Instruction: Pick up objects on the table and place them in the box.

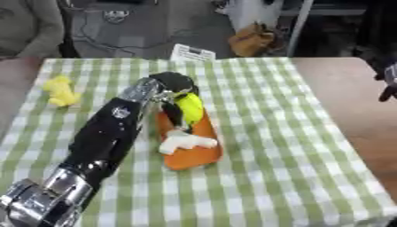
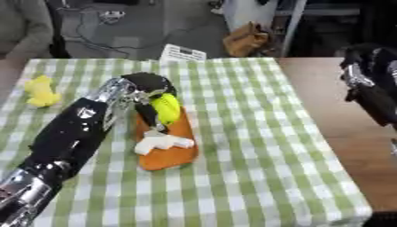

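My left arm reaches in from the lower left, and my left hand (image 1: 172, 86) is over the far end of a shallow orange box (image 1: 198, 156) in the middle of the checked cloth. Its dark fingers (image 1: 175, 116) curl round a yellow-green object (image 1: 191, 107) held just above the box. A white object (image 1: 186, 142) lies inside the box. A yellow toy (image 1: 60, 91) sits on the cloth at the far left. My right hand (image 2: 371, 94) hangs at the right edge over bare wood, blurred.
The green-and-white checked cloth (image 1: 271, 146) covers most of the table; bare brown tabletop (image 1: 350, 104) shows to the right. A white card (image 1: 192, 52) stands at the far edge. A brown bag (image 1: 253, 40) sits on the floor beyond.
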Action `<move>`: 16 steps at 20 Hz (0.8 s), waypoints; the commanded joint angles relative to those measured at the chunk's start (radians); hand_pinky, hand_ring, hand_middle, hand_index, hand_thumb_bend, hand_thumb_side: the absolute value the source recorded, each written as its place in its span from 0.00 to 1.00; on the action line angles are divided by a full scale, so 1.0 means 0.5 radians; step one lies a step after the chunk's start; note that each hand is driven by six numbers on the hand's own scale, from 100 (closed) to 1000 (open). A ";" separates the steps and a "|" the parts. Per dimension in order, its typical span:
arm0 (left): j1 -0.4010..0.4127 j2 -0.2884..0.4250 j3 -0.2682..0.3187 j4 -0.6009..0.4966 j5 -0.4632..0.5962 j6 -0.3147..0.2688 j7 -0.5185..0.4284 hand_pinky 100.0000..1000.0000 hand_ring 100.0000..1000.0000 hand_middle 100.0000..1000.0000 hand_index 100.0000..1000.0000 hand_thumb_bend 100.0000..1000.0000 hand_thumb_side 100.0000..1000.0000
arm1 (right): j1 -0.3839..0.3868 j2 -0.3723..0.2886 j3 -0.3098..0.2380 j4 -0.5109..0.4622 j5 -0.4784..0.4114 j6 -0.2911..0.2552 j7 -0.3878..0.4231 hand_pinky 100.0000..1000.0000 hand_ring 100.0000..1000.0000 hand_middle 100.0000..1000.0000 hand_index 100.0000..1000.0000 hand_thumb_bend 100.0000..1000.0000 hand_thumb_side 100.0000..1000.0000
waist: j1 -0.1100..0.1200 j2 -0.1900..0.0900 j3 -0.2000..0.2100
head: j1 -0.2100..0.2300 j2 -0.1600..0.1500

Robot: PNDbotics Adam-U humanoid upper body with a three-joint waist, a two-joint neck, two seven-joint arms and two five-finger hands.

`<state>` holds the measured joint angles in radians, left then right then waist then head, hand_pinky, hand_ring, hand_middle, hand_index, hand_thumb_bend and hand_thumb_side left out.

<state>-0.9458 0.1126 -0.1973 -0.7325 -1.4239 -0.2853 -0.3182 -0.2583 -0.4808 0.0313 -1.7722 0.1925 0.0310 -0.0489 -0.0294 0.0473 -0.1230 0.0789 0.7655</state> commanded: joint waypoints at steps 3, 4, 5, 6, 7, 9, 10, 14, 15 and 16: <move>-0.029 0.024 0.062 0.012 -0.072 0.013 0.061 0.80 0.95 0.96 0.89 0.78 0.88 | -0.017 -0.031 -0.021 -0.039 -0.006 -0.001 -0.004 0.28 0.52 0.54 0.81 0.07 0.58 | 0.002 -0.029 0.004 | -0.003 0.009; -0.028 0.024 0.067 0.015 -0.079 0.019 0.078 0.80 0.95 0.96 0.89 0.78 0.88 | -0.017 -0.031 -0.021 -0.039 -0.006 -0.001 -0.004 0.28 0.52 0.54 0.81 0.07 0.58 | 0.002 -0.029 0.004 | -0.004 0.009; -0.028 0.024 0.069 0.017 -0.086 0.024 0.094 0.83 0.97 0.97 0.90 0.77 0.91 | -0.017 -0.032 -0.022 -0.039 -0.006 -0.001 -0.004 0.28 0.52 0.54 0.81 0.07 0.58 | 0.001 -0.029 0.004 | -0.005 0.008; -0.028 0.024 0.072 0.019 -0.094 0.027 0.113 0.83 0.97 0.97 0.90 0.77 0.91 | -0.016 -0.032 -0.021 -0.039 -0.006 -0.001 -0.004 0.28 0.52 0.54 0.81 0.07 0.58 | 0.001 -0.029 0.004 | -0.005 0.007; -0.028 0.025 0.074 0.020 -0.101 0.031 0.129 0.86 0.98 0.99 0.91 0.74 0.94 | -0.016 -0.032 -0.021 -0.039 -0.006 -0.001 -0.004 0.28 0.52 0.54 0.81 0.07 0.58 | 0.001 -0.030 0.005 | -0.005 0.005; -0.026 0.028 0.082 0.020 -0.107 0.041 0.158 0.86 0.98 0.99 0.92 0.72 0.94 | -0.016 -0.032 -0.021 -0.039 -0.006 -0.001 -0.004 0.28 0.52 0.54 0.81 0.07 0.58 | 0.001 -0.030 0.004 | -0.005 0.001; -0.026 0.030 0.085 0.019 -0.108 0.044 0.166 0.86 0.98 0.99 0.92 0.72 0.94 | -0.016 -0.032 -0.021 -0.040 -0.006 -0.001 -0.004 0.28 0.52 0.54 0.81 0.07 0.58 | 0.001 -0.030 0.004 | -0.005 0.001; -0.019 0.047 0.101 -0.019 -0.075 0.061 0.176 0.86 0.98 0.99 0.92 0.70 0.94 | -0.016 -0.033 -0.022 -0.040 -0.006 -0.001 -0.005 0.28 0.52 0.54 0.81 0.07 0.58 | 0.000 -0.031 0.005 | -0.002 -0.003; -0.021 0.052 0.103 -0.034 -0.064 0.063 0.176 0.86 0.97 0.99 0.92 0.68 0.94 | -0.016 -0.033 -0.023 -0.040 -0.006 -0.001 -0.005 0.28 0.52 0.54 0.81 0.07 0.58 | 0.000 -0.032 0.006 | -0.001 -0.004; -0.022 0.064 0.112 -0.066 -0.043 0.062 0.187 0.85 0.96 0.98 0.92 0.67 0.94 | -0.015 -0.033 -0.023 -0.040 -0.006 0.000 -0.005 0.28 0.52 0.54 0.81 0.07 0.58 | 0.001 -0.032 0.009 | 0.000 -0.006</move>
<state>-0.9397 0.1163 -0.1519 -0.7351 -1.4560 -0.2556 -0.2325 -0.2555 -0.4805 0.0313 -1.7722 0.1925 0.0311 -0.0490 -0.0294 0.0473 -0.1190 0.0777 0.7649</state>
